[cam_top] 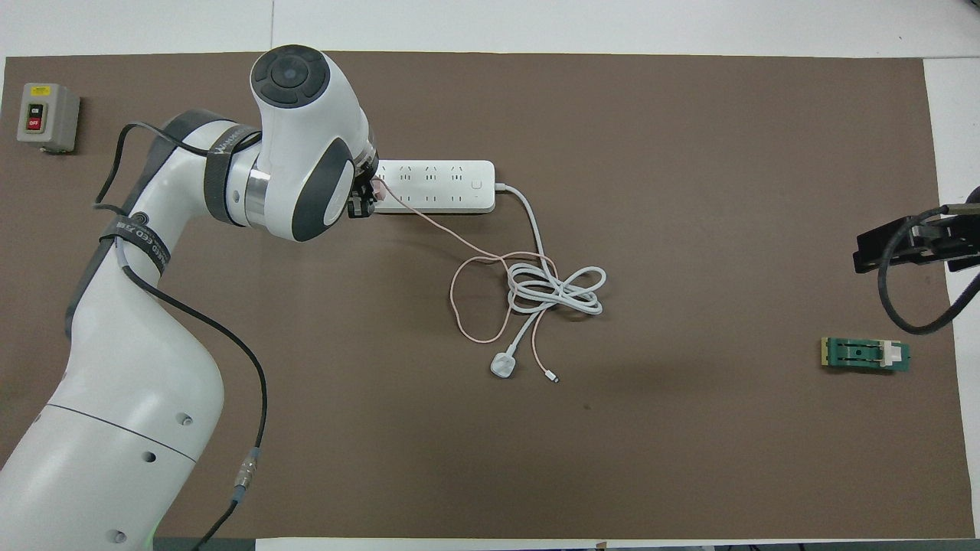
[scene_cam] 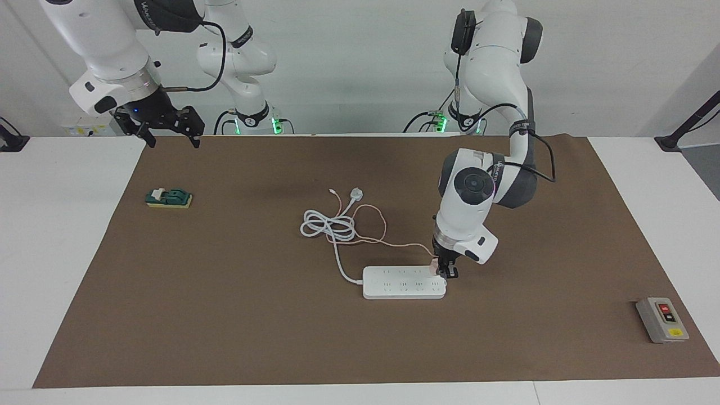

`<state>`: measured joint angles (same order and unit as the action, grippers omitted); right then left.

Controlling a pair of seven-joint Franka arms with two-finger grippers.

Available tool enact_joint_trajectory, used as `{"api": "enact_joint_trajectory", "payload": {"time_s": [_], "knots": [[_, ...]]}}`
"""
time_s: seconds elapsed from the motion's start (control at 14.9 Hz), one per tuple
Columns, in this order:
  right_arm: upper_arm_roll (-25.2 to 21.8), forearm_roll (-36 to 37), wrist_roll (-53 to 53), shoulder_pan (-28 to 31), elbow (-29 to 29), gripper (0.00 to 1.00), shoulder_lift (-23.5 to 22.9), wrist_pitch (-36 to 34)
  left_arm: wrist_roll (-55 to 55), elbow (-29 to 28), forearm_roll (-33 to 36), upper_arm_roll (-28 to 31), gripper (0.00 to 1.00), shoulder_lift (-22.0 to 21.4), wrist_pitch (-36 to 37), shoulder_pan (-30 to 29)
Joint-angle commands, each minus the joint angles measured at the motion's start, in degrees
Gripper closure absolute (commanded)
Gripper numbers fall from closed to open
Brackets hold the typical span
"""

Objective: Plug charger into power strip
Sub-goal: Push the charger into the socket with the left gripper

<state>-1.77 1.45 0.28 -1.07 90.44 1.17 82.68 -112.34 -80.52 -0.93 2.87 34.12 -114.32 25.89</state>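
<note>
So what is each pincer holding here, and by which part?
The left pincer is shut on the charger, gripping its pink cube body at the power strip's end. The right pincer waits open, holding nothing.

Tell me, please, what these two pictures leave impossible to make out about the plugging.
- Metal prongs of the small pale pink cube charger: hidden in both views by the left gripper.
- Whether it is seated in the long white power strip: too small to tell in the facing view.
- That end of the strip: covered by the left arm in the overhead view.
</note>
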Motion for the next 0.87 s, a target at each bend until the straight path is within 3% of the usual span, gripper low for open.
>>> {"api": "enact_joint_trajectory", "payload": {"time_s": [0.0, 0.8], "knots": [[0.5, -0.8, -0.6, 1.2, 1.4, 0.00, 1.1, 1.2, 1.2, -3.7, -0.6, -0.6, 1.00, -2.0, -1.5, -0.1], [0.5, -0.8, -0.9, 1.2, 1.4, 0.00, 1.2, 1.1, 1.9, -5.6, -0.5, -0.6, 1.00, -2.0, -4.9, 0.1]]}}
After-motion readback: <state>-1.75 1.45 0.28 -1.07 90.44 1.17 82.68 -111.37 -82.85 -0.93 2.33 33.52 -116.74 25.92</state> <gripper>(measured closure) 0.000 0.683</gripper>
